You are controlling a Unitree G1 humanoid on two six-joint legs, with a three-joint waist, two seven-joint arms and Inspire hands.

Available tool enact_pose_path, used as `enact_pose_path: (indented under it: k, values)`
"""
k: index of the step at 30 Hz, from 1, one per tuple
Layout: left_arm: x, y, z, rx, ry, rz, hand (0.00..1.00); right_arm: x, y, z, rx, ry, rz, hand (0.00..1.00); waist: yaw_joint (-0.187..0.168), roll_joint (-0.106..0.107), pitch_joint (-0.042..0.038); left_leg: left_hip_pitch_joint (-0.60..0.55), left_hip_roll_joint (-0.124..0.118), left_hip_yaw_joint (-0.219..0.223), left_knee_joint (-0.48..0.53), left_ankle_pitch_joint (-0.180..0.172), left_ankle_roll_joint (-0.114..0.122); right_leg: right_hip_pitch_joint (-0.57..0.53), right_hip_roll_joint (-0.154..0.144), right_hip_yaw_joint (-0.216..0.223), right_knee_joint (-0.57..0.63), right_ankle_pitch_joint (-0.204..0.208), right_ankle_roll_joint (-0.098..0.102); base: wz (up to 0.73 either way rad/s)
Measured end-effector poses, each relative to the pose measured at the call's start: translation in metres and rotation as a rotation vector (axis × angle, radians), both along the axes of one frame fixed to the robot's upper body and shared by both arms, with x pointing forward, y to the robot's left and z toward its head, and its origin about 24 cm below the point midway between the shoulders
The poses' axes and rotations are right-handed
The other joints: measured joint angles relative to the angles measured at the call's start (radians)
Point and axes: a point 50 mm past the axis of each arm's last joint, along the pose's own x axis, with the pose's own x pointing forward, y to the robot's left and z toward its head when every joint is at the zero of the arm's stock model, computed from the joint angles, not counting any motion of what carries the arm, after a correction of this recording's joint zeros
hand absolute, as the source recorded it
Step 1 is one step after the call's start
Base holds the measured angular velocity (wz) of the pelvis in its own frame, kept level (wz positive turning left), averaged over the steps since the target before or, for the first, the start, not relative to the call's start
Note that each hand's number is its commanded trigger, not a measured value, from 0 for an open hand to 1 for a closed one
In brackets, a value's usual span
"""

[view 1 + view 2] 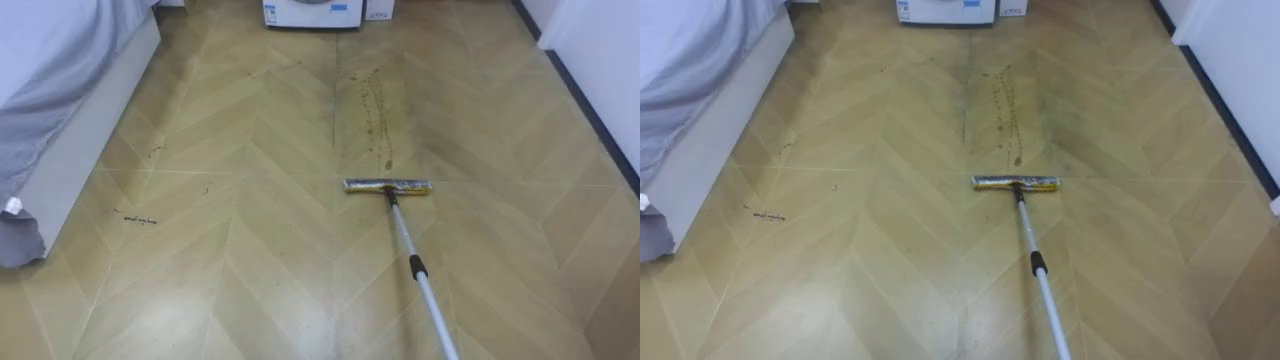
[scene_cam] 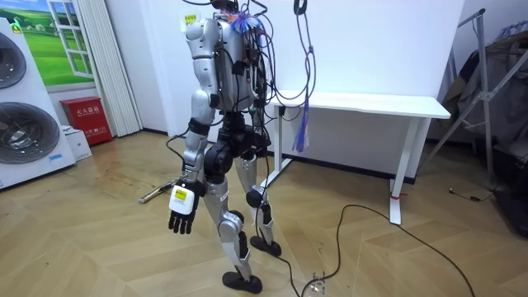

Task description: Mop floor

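A mop lies with its flat yellow-grey head (image 1: 387, 186) on the wooden floor, and its silver handle (image 1: 415, 265) runs back to the lower right edge of the eye views. Just beyond the head is a streak of dark stains (image 1: 372, 110). In the room view I stand upright facing the room view's left, with the mop head (image 2: 153, 195) on the floor ahead of my feet. My left hand (image 2: 181, 210) hangs at my side away from the mop, fingers relaxed and holding nothing.
A bed with a grey sheet (image 1: 50, 80) runs along the left. A white appliance (image 1: 315, 12) stands straight ahead and a white wall (image 1: 600, 60) is at the right. Small debris (image 1: 140, 219) lies left of the mop. A white table (image 2: 363, 103) stands behind me.
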Motion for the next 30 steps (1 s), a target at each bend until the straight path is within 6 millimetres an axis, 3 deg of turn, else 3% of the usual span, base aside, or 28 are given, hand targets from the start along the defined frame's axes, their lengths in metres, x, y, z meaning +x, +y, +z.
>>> enact_pose_path:
  k: [5, 20, 30]
  values:
    - [0.000, 0.000, 0.000, -0.002, 0.004, 0.002, 0.00, -0.001, 0.000, 0.000, 0.003, 0.009, -0.004, 1.00, 0.000, 0.002, -0.0036, 0.000, 0.000, 0.000, 0.001, 0.000, 0.000, 0.000, 0.000, -0.001, 0.001, 0.000, 0.000, 0.00]
    - [-0.020, 0.001, -0.001, -0.013, 0.083, 0.025, 0.00, -0.004, 0.000, 0.000, 0.011, 0.027, -0.035, 1.00, 0.000, -0.006, -0.0015, -0.008, -0.001, -0.005, 0.001, 0.000, 0.000, -0.005, 0.000, -0.002, -0.002, 0.000, 0.000, 0.01]
    - [0.001, -0.001, 0.000, -0.034, 0.015, 0.047, 0.00, 0.007, 0.002, -0.001, 0.002, 0.002, -0.088, 1.00, 0.004, -0.005, -0.0073, -0.128, -0.002, -0.027, 0.039, 0.000, 0.000, -0.105, -0.003, -0.028, 0.021, 0.002, -0.001, 0.09]
